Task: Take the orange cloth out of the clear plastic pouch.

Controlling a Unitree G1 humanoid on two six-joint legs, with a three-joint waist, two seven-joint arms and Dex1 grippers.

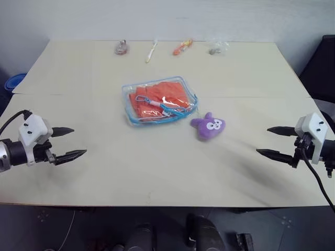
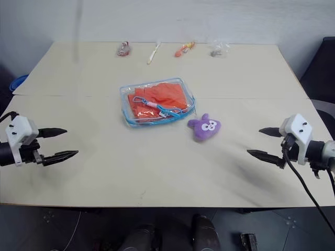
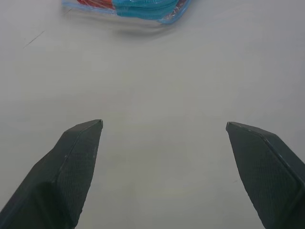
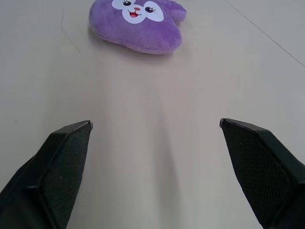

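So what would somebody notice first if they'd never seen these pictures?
Probably the bright orange cloth inside the clear plastic pouch in the middle of the table. Next, the purple plush toy sitting just beside the pouch. An open black pincer waits at each side, left pincer and right pincer.

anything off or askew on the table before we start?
Nothing damaged or spilled. The clear plastic pouch lies slightly askew mid-table, the orange cloth still inside. A purple plush toy sits close by its corner. Both hands, left and right, are open and apart from everything.
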